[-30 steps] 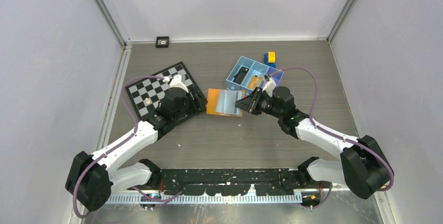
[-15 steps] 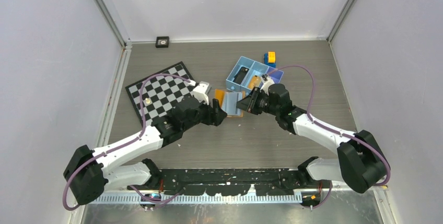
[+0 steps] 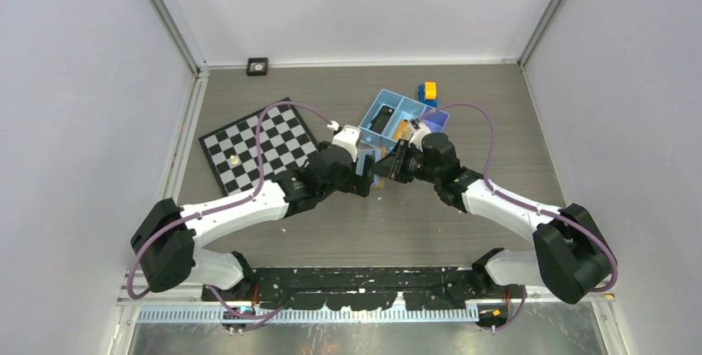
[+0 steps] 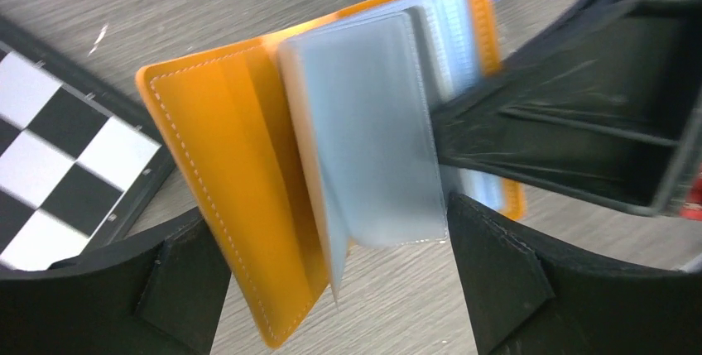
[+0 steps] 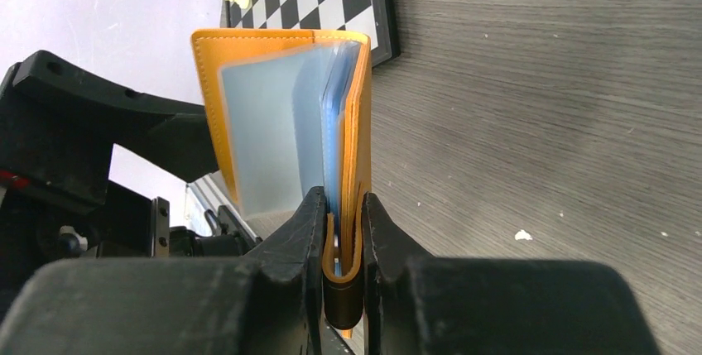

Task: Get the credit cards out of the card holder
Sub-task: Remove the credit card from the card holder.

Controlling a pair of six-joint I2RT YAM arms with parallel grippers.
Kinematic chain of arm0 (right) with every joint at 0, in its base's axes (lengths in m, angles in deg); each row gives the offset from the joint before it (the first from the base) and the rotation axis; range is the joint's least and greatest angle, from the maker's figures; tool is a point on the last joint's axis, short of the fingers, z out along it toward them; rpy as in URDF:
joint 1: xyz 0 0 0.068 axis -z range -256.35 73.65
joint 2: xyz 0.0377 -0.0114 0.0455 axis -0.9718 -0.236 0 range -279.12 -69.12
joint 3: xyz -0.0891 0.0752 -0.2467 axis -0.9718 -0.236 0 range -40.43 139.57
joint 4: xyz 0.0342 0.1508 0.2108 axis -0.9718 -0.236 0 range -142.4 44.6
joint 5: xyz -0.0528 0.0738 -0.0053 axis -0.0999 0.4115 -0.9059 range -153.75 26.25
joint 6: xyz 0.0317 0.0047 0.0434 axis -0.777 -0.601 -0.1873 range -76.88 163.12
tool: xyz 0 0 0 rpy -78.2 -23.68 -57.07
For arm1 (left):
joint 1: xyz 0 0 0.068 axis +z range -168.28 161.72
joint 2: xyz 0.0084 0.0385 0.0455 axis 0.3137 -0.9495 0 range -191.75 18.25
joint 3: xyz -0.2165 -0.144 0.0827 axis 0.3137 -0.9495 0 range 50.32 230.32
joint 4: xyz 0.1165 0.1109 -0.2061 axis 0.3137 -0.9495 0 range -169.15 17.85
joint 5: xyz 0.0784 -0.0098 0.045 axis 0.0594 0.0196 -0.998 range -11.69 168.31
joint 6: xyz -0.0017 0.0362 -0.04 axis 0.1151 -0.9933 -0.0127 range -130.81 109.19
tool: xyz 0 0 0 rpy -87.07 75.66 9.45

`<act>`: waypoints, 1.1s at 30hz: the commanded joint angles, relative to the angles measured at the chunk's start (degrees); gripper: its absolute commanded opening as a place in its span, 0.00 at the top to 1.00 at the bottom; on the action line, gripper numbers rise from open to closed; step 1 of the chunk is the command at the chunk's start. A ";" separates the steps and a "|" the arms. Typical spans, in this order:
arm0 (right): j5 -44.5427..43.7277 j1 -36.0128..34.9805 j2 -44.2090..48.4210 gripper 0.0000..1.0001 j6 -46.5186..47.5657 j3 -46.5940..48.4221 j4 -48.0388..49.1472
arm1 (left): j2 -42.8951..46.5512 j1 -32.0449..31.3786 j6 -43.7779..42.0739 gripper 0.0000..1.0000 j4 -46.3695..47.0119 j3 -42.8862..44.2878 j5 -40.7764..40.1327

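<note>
No text legible, no labels, brands or numbers readable on the card holder (image 4: 223, 165), sleeves (image 4: 372, 123), chessboard (image 3: 257, 144), tray (image 3: 410, 109).

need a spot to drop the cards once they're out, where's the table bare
Bare table: the near middle, between the card holder and the black base rail; also the far strip behind the chessboard and blue tray. Crowded: the centre, where left gripper and right gripper meet.

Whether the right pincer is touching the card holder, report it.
Touching: the right wrist view shows the right pincer clamped on the card holder.
</note>
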 commanded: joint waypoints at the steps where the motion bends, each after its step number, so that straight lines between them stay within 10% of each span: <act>1: 0.66 -0.28 1.75 1.00 0.30 1.99 4.02 | -1.47 -0.08 -0.34 0.06 -7.30 3.66 -8.75; 11: 0.80 -0.27 3.93 0.99 -0.27 0.58 6.13 | -4.14 5.88 4.93 0.05 -12.37 5.49 -6.12; 33: 0.69 2.14 4.33 0.99 -2.96 -1.43 8.36 | 9.76 19.45 17.67 0.03 17.96 -14.60 25.37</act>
